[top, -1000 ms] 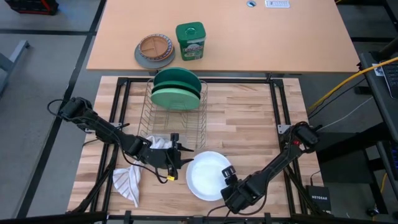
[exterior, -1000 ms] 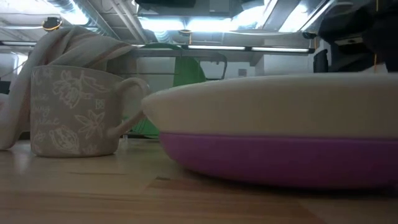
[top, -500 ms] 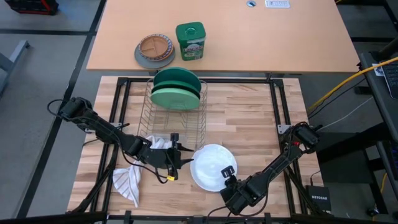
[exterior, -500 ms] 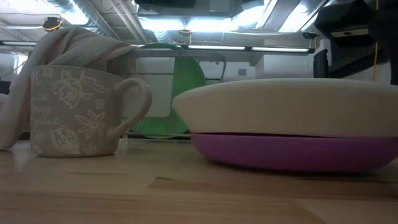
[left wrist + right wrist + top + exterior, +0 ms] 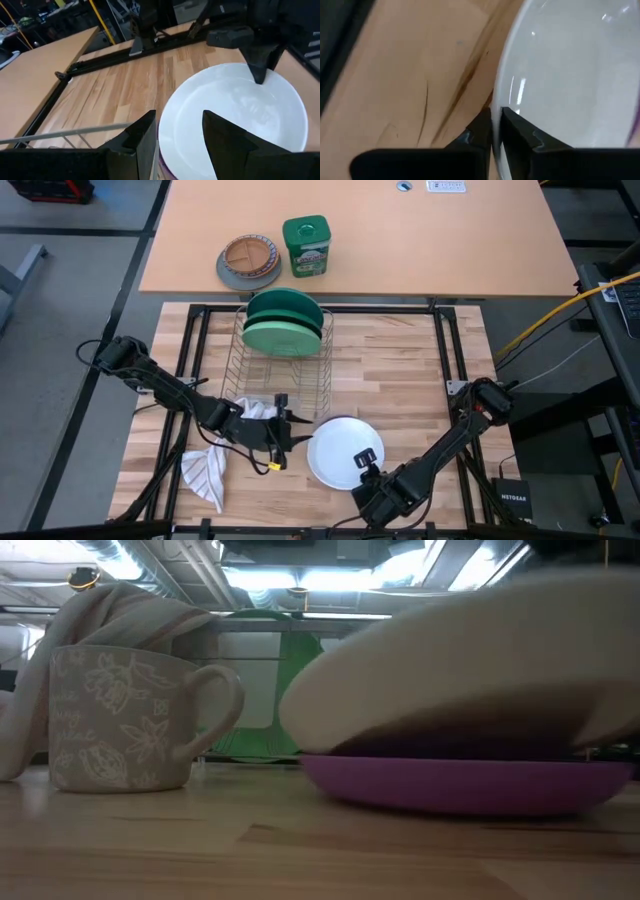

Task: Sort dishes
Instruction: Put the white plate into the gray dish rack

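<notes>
Right pincer (image 5: 369,472) is clenched on the white plate's (image 5: 338,448) near rim, tilting it off the purple plate (image 5: 465,783); left pincer (image 5: 285,432) waits released beside it.

two dark jointed arms (image 5: 170,388) with matte black wedge-shaped jaws.

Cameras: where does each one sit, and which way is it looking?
High: overhead, straight down on both arms, the rack and white plate.
Low: at tabletop height, level across; mug, white plate tilted over the purple plate; part of an arm shows.
Left wrist: past open left gripper onto the white plate.
Right wrist: right gripper pinching the rim.
All four share the white plate.
</notes>
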You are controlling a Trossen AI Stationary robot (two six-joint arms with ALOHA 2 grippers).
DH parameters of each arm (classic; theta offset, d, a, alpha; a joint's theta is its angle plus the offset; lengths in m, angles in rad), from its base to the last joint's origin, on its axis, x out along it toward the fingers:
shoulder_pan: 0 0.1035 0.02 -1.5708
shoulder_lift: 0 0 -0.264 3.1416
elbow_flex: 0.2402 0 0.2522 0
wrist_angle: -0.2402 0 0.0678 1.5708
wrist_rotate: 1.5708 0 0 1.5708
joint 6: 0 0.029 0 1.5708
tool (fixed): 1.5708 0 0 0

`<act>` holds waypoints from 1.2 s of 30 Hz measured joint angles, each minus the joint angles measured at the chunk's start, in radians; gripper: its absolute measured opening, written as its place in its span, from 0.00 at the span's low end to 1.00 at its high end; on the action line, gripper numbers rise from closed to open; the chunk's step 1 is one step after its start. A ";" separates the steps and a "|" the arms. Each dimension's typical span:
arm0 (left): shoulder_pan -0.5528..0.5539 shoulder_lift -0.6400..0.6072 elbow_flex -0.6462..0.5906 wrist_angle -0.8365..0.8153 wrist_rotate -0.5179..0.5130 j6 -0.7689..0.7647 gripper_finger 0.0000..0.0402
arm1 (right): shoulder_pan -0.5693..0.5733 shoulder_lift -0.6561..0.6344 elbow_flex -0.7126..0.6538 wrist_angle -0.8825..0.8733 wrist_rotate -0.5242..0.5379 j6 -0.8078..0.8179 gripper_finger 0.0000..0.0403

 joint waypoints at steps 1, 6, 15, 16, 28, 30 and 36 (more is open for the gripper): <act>0.000 0.000 0.000 0.015 0.000 0.000 0.37 | 0.000 0.000 0.020 -0.018 -0.002 -0.001 0.10; 0.000 -0.001 0.000 0.092 0.000 0.035 0.37 | 0.000 0.000 0.112 -0.132 -0.008 -0.007 0.04; 0.000 -0.002 0.000 0.141 0.000 0.072 0.37 | -0.001 0.000 0.210 -0.267 -0.028 -0.002 0.05; 0.000 -0.002 0.000 0.141 0.000 0.072 0.37 | 0.000 0.000 0.219 -0.289 -0.029 -0.001 0.05; -0.007 -0.002 0.000 0.165 0.000 0.058 0.37 | -0.002 0.000 0.365 -0.503 -0.014 -0.004 0.04; -0.013 -0.002 0.000 0.173 0.000 0.056 0.37 | -0.002 0.000 0.397 -0.540 -0.014 -0.005 0.04; -0.021 -0.002 0.000 0.212 0.000 0.058 0.37 | -0.016 0.000 0.509 -0.625 -0.057 -0.003 0.04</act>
